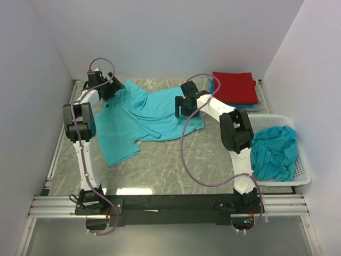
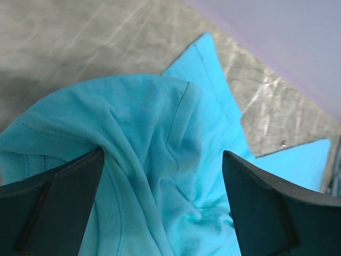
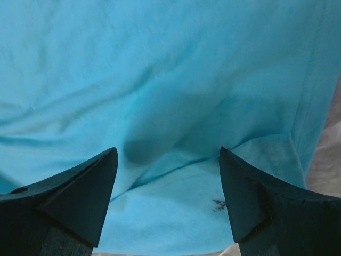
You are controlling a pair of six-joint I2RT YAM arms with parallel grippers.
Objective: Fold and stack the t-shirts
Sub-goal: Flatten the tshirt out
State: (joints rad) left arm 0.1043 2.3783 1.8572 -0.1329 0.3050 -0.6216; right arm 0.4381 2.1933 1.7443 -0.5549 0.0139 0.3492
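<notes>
A turquoise t-shirt [image 1: 141, 114] lies spread and rumpled on the grey table. My left gripper [image 1: 110, 88] is open over its bunched far left corner, with wrinkled turquoise cloth [image 2: 160, 176] between the fingers [image 2: 58, 197]. My right gripper [image 1: 184, 106] is open over the shirt's right part near its edge, with turquoise cloth [image 3: 165, 133] under the fingers [image 3: 80, 197]. A folded red t-shirt [image 1: 234, 87] lies on a folded blue one [image 1: 254, 105] at the far right. Another turquoise t-shirt [image 1: 274, 152] is crumpled in the white basket [image 1: 301, 178].
The white lattice basket stands at the table's right edge. White walls close in the back and both sides. Purple cables [image 1: 187, 160] loop from the arms. Bare marbled table [image 1: 170, 165] lies in front of the spread shirt.
</notes>
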